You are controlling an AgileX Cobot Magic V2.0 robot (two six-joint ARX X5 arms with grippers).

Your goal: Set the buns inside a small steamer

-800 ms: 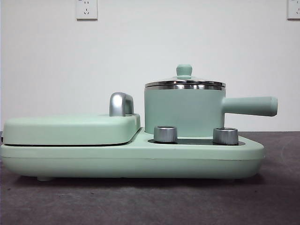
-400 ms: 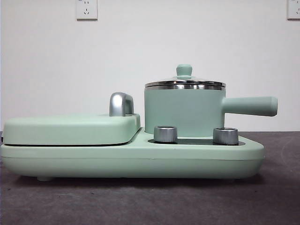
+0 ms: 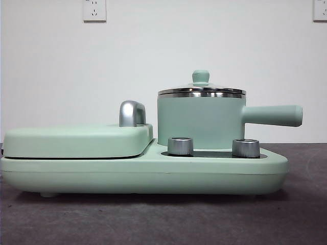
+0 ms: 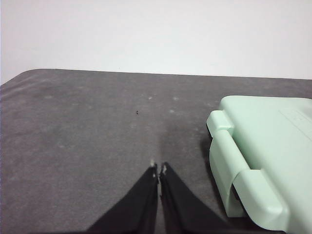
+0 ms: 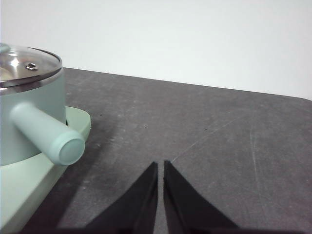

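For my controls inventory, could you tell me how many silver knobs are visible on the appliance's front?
2: one knob below the small steamer's left side, the other knob beneath its handle. Others may be hidden.

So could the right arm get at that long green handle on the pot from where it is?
Probably yes. The right gripper, jaws shut, hovers over bare table beside the small steamer, and its handle sticks out toward that side with nothing between them. The jaws would have to open first.
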